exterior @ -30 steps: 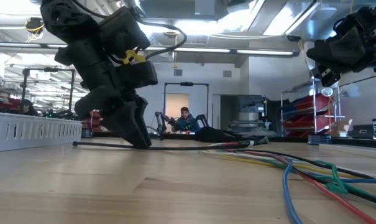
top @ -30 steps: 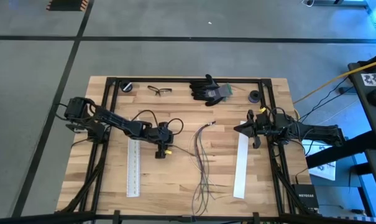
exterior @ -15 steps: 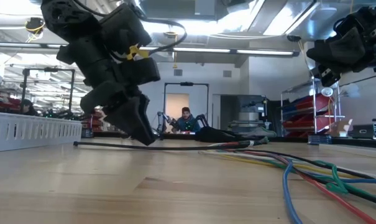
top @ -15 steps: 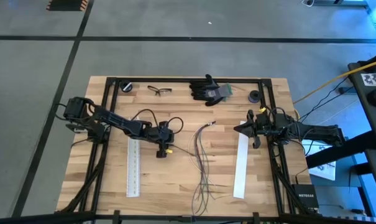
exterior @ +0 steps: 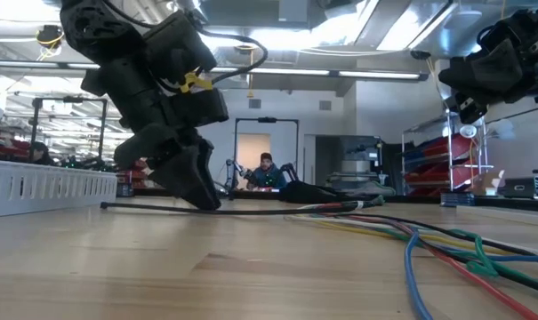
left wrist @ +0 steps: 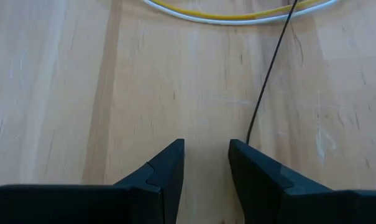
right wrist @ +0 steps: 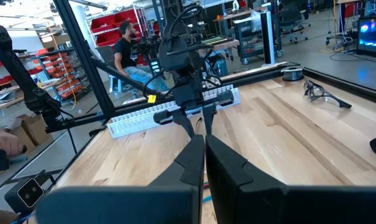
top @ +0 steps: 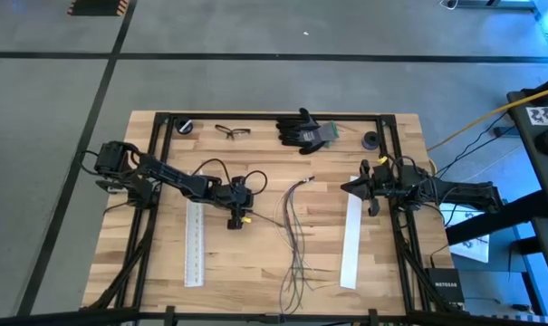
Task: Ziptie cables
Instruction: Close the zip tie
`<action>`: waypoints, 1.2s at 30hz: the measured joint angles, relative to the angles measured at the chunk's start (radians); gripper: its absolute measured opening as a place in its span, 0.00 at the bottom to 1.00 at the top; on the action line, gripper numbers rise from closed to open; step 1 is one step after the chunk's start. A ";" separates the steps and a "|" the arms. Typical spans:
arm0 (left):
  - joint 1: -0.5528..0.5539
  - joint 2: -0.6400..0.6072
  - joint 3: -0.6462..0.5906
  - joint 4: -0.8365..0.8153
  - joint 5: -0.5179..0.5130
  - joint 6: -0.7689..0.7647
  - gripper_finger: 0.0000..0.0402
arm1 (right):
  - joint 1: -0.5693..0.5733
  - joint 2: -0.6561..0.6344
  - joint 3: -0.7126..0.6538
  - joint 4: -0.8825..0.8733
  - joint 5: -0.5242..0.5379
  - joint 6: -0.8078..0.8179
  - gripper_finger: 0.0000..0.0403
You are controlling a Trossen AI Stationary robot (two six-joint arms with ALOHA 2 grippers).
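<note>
The bundle of thin, floppy, dark and coloured cables (top: 294, 231) lies on the middle of the pale wooden table (top: 382, 272), between the two arms. Its long axis runs from far to near: the wires are joined at the far end, which points toward the far right, and they splay apart toward the near edge. In the low view the splayed ends (exterior: 429, 244) show blue, red, green and yellow as they fan out close to the camera.

The left gripper (top: 233, 221) is down at the table just left of the cables, tilted with its tips toward the wood. Its two dark fingers (left wrist: 169, 165) stand partly apart with a narrow gap, and bare wood shows between them. A thin black strand (left wrist: 268, 74) runs across the table to just beside one fingertip; whether it is touched I cannot tell. Nothing is seen gripped.

The right gripper (top: 350, 188) waits above the far end of a long flat white strip (top: 350, 244), right of the cables, its fingers (right wrist: 191, 158) pressed together and empty.
</note>
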 joint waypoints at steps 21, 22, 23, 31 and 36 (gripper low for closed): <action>-0.017 -0.059 -0.023 -0.006 0.008 -0.026 0.28 | 0.000 0.000 0.000 0.000 0.000 0.000 0.00; -0.017 -0.059 -0.026 -0.008 0.008 -0.027 0.28 | 0.000 0.000 0.000 0.000 0.000 0.000 0.00; -0.017 -0.059 -0.027 -0.012 0.008 -0.027 0.28 | 0.000 0.000 0.000 0.000 0.000 0.000 0.00; -0.017 -0.059 -0.034 -0.011 0.008 -0.011 0.28 | 0.000 0.000 0.000 0.000 0.000 0.000 0.00; -0.015 -0.059 -0.052 -0.001 0.002 -0.018 0.28 | 0.000 0.000 0.000 0.000 0.000 0.000 0.00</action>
